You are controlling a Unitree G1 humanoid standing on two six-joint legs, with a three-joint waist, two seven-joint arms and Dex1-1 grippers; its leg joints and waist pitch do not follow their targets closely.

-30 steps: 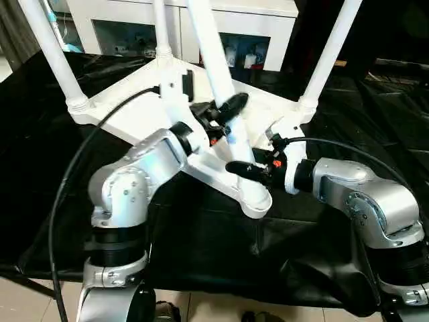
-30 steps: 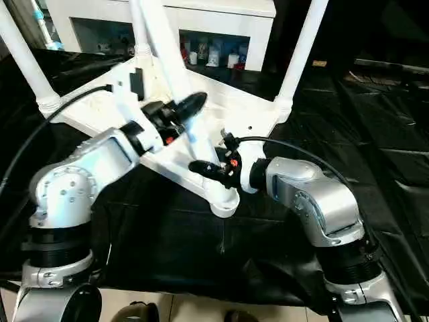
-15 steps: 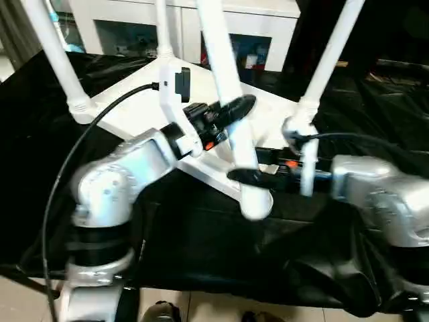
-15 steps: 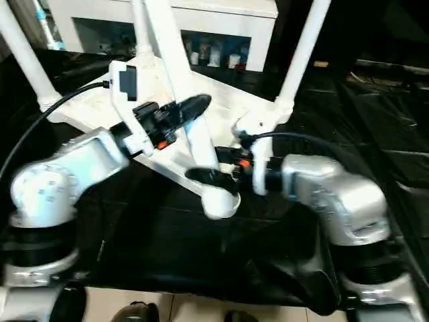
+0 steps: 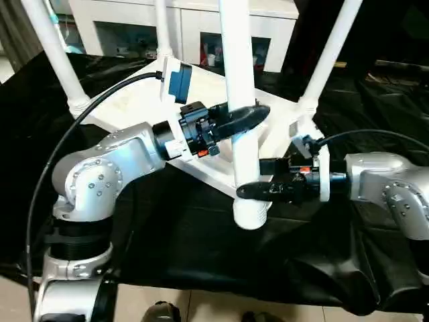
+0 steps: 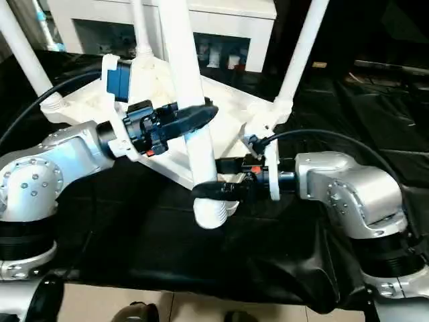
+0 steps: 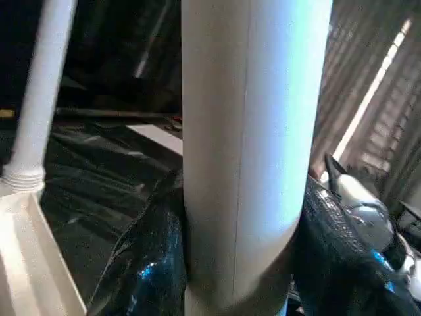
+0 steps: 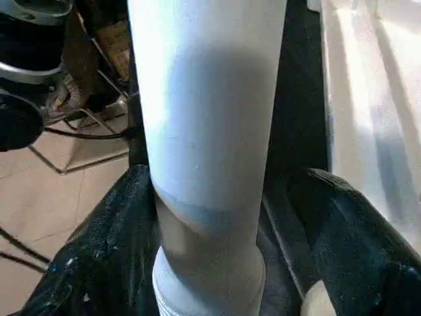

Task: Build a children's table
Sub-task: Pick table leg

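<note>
While our left gripper clasps the loose leg partway up its shaft, one black finger on each side of the white tube, our right gripper brackets the same leg lower down, just above its thick bottom end. In the right wrist view a finger lies near one side of the tube, while the finger opposite stands a little clear of it, so that lower grip is not yet tight. The leg stands almost upright, its wide end hanging just past the near corner of the tabletop and above the black cloth. The tabletop lies upside down on that cloth, tilted so that its near corner points toward us. Three more legs rise from its corner sockets: one at the left corner, one at the far corner, and one at the right corner. Beyond the far edge of the cloth stands a white cabinet with small items on its shelves. Our silver forearms reach in from either side, each trailing a black cable.
</note>
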